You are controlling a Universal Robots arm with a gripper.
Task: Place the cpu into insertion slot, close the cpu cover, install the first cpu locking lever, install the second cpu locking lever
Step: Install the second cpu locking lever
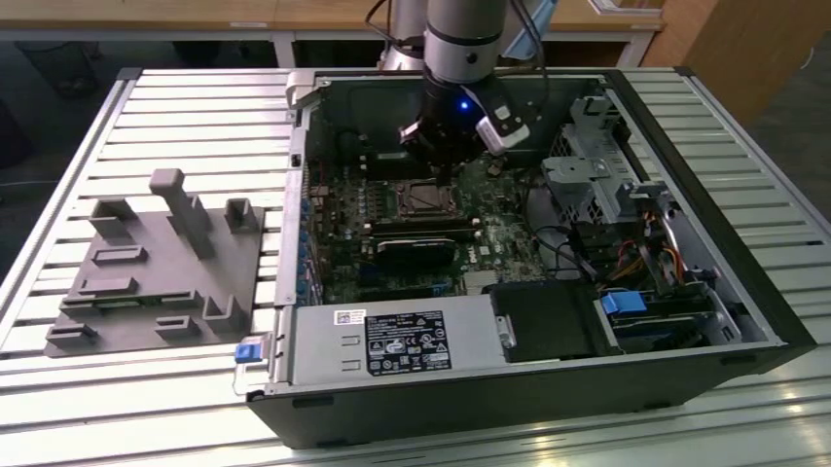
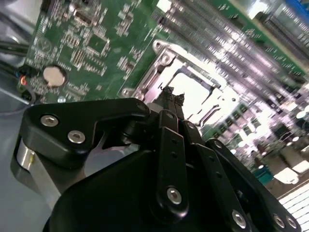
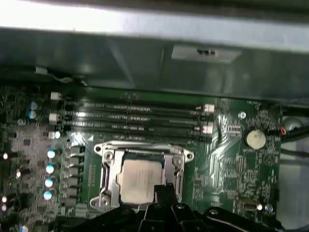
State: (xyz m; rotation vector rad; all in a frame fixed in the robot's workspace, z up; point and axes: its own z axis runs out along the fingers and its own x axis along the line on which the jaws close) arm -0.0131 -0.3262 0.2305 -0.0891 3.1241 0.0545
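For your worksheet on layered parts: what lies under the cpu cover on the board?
Through the cut-out of the cpu cover the pale cpu shows. The insertion slot beneath is covered, and the gripper hides the near edge.

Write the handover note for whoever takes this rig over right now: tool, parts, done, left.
Tool: fingertips together, nothing visibly held, poised just above the socket edge inside the open computer case.
Cpu: seated in the insertion slot on the motherboard, silver top showing.
Cpu cover: the metal frame appears to lie down around the chip in both wrist views.
Done: cpu placed; cover apparently closed.
Left: both locking levers; I cannot tell from these views whether either is latched.
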